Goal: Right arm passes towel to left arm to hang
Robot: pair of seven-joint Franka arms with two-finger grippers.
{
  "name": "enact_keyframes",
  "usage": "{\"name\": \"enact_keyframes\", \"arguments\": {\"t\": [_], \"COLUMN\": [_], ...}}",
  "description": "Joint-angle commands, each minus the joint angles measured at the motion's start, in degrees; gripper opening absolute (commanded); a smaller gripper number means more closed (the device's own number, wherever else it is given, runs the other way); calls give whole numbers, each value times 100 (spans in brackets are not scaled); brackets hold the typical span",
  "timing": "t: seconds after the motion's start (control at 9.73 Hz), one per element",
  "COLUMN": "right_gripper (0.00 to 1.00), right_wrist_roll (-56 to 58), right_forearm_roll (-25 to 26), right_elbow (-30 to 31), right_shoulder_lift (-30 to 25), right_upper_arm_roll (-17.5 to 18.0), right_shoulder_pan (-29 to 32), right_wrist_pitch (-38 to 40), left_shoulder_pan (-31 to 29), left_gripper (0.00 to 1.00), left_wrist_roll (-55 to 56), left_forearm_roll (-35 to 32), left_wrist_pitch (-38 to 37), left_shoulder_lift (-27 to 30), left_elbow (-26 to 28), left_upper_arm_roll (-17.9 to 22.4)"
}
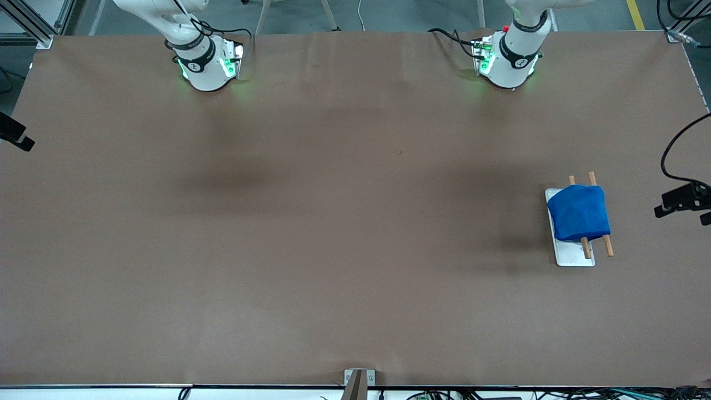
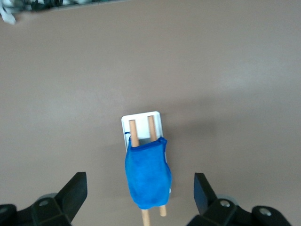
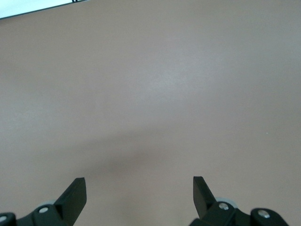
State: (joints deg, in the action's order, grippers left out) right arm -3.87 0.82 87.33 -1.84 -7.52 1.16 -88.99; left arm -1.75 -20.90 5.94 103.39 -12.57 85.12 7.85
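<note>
The bright blue towel (image 1: pixel 579 213) hangs draped over two wooden rods (image 1: pixel 607 245) of a small rack with a white base plate (image 1: pixel 575 255), at the left arm's end of the table. The left wrist view shows the towel (image 2: pixel 147 176) on the rods far below. My left gripper (image 2: pixel 140 190) is open and empty, high above the rack. My right gripper (image 3: pixel 139 194) is open and empty, high over bare brown table. In the front view the two arm bases show, the right arm's (image 1: pixel 205 64) and the left arm's (image 1: pixel 508 58); my left gripper shows at the right edge.
The brown table surface (image 1: pixel 333 222) stretches wide around the rack. Black parts show at the table's two ends (image 1: pixel 686 200) (image 1: pixel 15 135). A small metal bracket (image 1: pixel 359 379) sits at the table edge nearest the front camera.
</note>
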Motion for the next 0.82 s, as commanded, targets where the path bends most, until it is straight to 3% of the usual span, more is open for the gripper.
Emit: {"name": "enact_keyframes", "arguments": {"t": [0.0,0.1,0.31,0.62,0.72], "right_gripper": [100,100,100,100,100], "right_wrist_roll": [53,53,44,53,53], "right_forearm_roll": [-90,-82,-82,-82,-82], "right_elbow": [-59,-50,-59,-59,-59], "right_shoulder_lift": [25,17,25,25,25], "right_upper_arm_roll": [136,137,137,137,137], "right_shoulder_pan": [244,192,165,165,174], "right_wrist_pitch": [40,49,40,40,40], "left_shoulder_pan": [-63,-62,-19,139,148], "left_gripper": [100,100,100,100,100], "left_wrist_roll": [688,910,1122,1350,1499], "left_forearm_roll": [-549,-550,-542,-471,-462], "left_wrist_pitch": [-11,-117,-617,-1512,-1628], "left_shoulder_lift": [1067,1438,1643,1250,1213], "left_elbow": [969,1198,1017,-167,-328], "left_upper_arm_roll": [-686,-871,-1049,-1163,-1198]}}
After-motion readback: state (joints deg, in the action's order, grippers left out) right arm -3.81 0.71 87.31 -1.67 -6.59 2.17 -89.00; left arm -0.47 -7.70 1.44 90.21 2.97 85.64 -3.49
